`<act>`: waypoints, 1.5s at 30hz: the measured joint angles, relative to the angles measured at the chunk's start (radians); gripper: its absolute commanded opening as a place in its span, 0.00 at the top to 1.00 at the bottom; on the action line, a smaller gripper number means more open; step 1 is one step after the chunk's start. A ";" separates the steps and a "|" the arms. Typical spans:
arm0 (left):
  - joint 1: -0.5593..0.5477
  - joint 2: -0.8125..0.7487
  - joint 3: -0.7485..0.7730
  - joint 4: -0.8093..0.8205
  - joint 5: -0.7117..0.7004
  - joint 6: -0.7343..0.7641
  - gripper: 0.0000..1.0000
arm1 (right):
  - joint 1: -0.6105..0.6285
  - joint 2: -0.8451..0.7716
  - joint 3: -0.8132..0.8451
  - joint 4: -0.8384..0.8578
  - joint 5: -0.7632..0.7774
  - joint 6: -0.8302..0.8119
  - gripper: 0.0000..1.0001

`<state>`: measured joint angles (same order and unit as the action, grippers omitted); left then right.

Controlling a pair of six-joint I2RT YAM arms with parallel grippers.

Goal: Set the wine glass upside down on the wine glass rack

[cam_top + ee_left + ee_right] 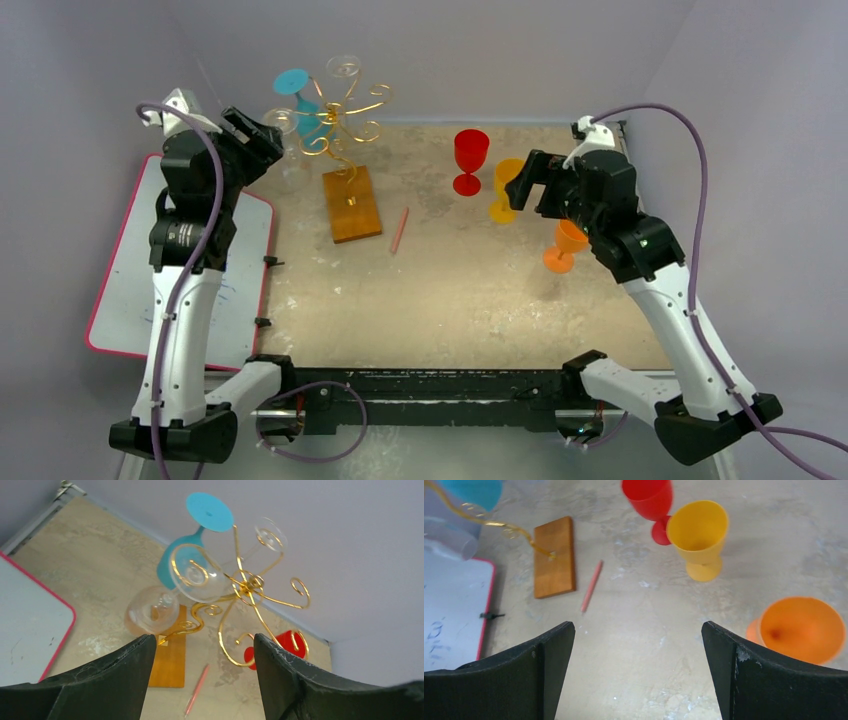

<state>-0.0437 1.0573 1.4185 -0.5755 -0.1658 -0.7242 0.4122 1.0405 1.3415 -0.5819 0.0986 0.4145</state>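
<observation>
Left of the wooden base [352, 204] and closer in: a white board [130, 270] with a pink edge, flat on the table [450, 310]. Far right of the base and a bit closer in: an orange cup [565, 245], standing up. Just right of the base: a pink pencil [400, 230], lying flat, not touching it. Right of the base, past the pencil: the right gripper [522, 180], wide open, nothing in it, up above the table. Close by it, a yellow cup [503, 190], with a red cup [470, 160] a little farther back, both standing up. Up and left of the base: the left gripper [204, 639], fingers apart, holding nothing, pointing at the wine glass rack [250, 587]. Straight up from the base on a thin stem: the gold curls of the rack. On a curl on the left side, nearest the left gripper: the clear wine glass [152, 611], upside down, foot up in the curl, bowl hanging low and tilted, free of the fingers. Behind it on the rack: a blue glass [165, 572], also upside down. Farthest back: a second clear glass [270, 536] on a high curl.
</observation>
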 measured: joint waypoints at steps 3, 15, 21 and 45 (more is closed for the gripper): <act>0.000 -0.043 -0.048 0.068 0.112 0.083 0.31 | 0.000 -0.005 -0.004 -0.045 0.101 0.039 0.00; -0.037 -0.046 -0.235 0.408 0.643 0.089 0.31 | -0.097 0.066 -0.078 -0.146 0.330 0.051 0.41; -0.051 -0.047 -0.239 0.492 0.738 0.062 0.31 | -0.178 0.094 -0.138 -0.112 0.317 -0.001 0.59; -0.069 -0.023 -0.209 0.482 0.764 0.074 0.31 | -0.184 0.152 -0.277 0.014 0.298 -0.055 0.76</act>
<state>-0.1127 1.0340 1.2098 -0.0937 0.5987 -0.6498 0.2279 1.1927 1.0645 -0.5682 0.3969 0.3592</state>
